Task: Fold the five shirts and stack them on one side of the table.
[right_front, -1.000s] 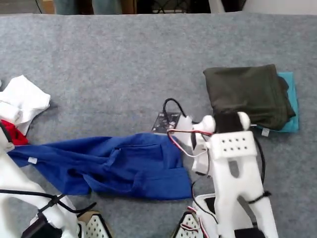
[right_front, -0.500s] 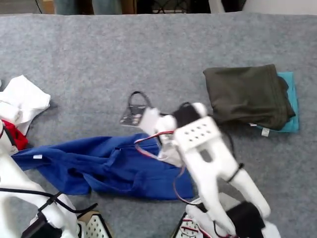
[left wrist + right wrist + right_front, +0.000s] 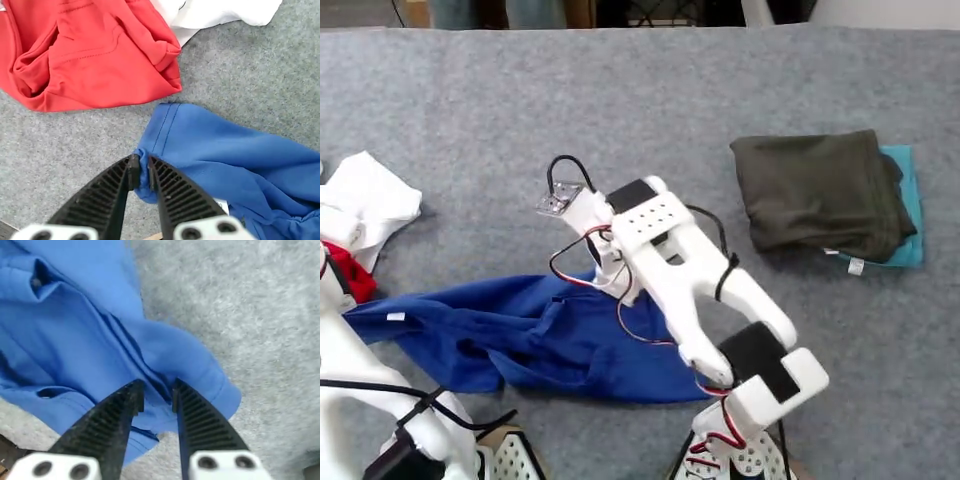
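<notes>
Work at this moment centres on the blue shirt (image 3: 520, 335), the third of five by my count. A dark olive shirt (image 3: 820, 190) lies folded on top of a teal shirt (image 3: 910, 200) at one side of the grey surface (image 3: 620, 100). A red shirt (image 3: 85, 55) and a white shirt (image 3: 365, 205) wait in a loose heap at the opposite edge.

The blue shirt lies across the near middle of the surface, stretched sideways, one end close to the red shirt and well apart from the folded pair. It is rumpled, with creases and a turned-over flap along its middle and a small label near its end.

The left tool (image 3: 142, 160) is clamped on the hem at that end, a sliver of blue fabric caught between its tips. The right tool (image 3: 157, 385) hangs over the far edge of the shirt near its other end, jaws parted a little, with cloth showing in the gap but nothing gripped.

I judge the next move to be closing on that edge, then drawing it over while the left tool keeps the cloth taut.
</notes>
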Robot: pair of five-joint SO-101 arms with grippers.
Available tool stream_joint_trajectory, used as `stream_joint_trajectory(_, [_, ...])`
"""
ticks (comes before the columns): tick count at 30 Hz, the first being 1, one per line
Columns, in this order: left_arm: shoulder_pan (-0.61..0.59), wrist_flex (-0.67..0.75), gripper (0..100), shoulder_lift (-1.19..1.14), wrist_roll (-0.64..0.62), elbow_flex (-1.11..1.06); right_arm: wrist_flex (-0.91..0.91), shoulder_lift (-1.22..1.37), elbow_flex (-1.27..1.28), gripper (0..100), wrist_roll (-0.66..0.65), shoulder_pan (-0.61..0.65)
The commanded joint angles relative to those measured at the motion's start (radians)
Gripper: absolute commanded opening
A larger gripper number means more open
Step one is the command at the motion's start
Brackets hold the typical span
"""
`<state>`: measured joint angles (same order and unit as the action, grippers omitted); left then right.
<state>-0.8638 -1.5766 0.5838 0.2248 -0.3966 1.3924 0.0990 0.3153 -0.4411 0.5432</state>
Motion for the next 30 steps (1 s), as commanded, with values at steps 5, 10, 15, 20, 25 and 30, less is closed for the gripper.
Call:
stream_joint_trajectory(5, [-0.01,0.003,3,0.023,0.008,0.007,0.025,0.004,-0.047,11.0,0.015,0.011])
stream_joint_trajectory(10, [-0.01,0.003,3,0.023,0.008,0.01,0.069,0.004,-0.048,11.0,0.015,0.009])
stream_joint_trajectory(15, [-0.01,0.003,3,0.023,0.008,0.01,0.083,0.002,-0.05,11.0,0.021,-0.04])
stream_joint_trajectory(20, [-0.008,0.003,3,0.023,0.008,0.012,0.115,0.004,-0.047,11.0,0.021,-0.044])
stream_joint_trajectory(25, [-0.008,0.006,3,0.023,0.008,0.012,0.112,0.005,-0.047,11.0,0.028,0.002])
stream_joint_trajectory(30, [-0.008,0.009,3,0.023,0.008,0.012,0.086,0.012,-0.047,10.9,0.046,0.034])
